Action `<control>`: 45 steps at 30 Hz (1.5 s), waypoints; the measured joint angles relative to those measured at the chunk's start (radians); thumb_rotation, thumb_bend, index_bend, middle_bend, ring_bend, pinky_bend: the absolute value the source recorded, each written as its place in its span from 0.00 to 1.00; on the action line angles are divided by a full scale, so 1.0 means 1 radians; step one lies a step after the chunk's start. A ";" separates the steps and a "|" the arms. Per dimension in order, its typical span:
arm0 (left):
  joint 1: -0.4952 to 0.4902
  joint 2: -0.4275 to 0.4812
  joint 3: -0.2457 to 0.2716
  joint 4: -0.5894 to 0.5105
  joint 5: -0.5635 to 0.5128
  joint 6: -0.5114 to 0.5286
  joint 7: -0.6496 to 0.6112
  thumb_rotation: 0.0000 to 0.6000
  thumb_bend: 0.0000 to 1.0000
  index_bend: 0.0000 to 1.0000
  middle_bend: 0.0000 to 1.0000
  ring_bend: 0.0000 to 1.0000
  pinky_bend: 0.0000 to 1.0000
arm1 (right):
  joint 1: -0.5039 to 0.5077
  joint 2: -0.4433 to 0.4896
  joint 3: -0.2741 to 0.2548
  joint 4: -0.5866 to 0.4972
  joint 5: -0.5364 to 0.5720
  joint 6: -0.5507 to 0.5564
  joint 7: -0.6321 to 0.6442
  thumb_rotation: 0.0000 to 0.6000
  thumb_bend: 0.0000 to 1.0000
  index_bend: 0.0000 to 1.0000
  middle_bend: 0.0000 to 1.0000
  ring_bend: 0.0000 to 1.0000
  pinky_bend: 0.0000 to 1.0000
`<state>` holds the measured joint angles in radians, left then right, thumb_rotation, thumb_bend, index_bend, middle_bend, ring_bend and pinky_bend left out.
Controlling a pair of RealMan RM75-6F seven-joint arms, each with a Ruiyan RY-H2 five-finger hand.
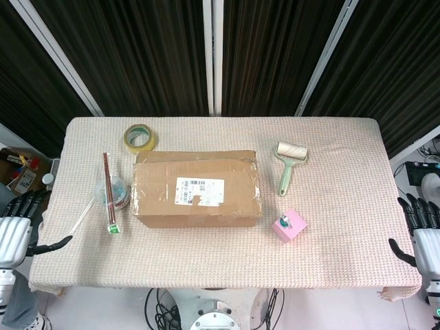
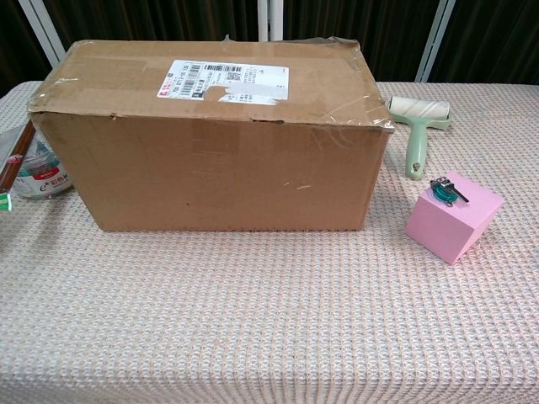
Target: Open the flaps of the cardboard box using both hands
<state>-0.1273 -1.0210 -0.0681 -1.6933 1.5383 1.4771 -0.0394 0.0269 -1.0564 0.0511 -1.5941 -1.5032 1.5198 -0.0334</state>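
Dark curtains back a cloth-covered bench (image 1: pixel 330 158) where the cardboard box (image 1: pixel 198 189) sits centre, flaps closed. The left hand (image 1: pixel 15 230) and right hand (image 1: pixel 421 230) hover empty, fingers apart, off opposite ends. Reaching in, either could likely shove the box or snag the tape.

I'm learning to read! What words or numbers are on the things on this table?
White shipping label on top of the cardboard box: printed lines and a barcode, too small and blurred to read.
Small container left of the box: a label with red print, unreadable.
Green tag on the chopsticks: writing too small to read.
Nothing else shows any writing.
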 measured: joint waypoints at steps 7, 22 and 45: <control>-0.143 0.059 -0.104 -0.047 -0.027 -0.117 -0.072 0.56 0.00 0.12 0.13 0.10 0.16 | 0.008 -0.004 -0.001 -0.017 -0.003 -0.013 -0.029 1.00 0.20 0.00 0.00 0.00 0.00; -0.571 0.045 -0.289 -0.038 -0.363 -0.698 -0.263 0.42 0.00 0.12 0.16 0.11 0.18 | 0.010 -0.018 0.005 0.003 0.005 -0.016 -0.006 1.00 0.20 0.00 0.00 0.00 0.00; -0.812 -0.054 -0.261 0.100 -0.619 -1.017 -0.279 0.01 0.00 0.13 0.26 0.11 0.17 | 0.010 -0.008 0.015 0.037 0.030 -0.032 0.051 1.00 0.21 0.00 0.00 0.00 0.00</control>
<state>-0.9389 -1.0753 -0.3291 -1.5937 0.9197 0.4601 -0.3185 0.0367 -1.0645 0.0656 -1.5570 -1.4731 1.4880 0.0174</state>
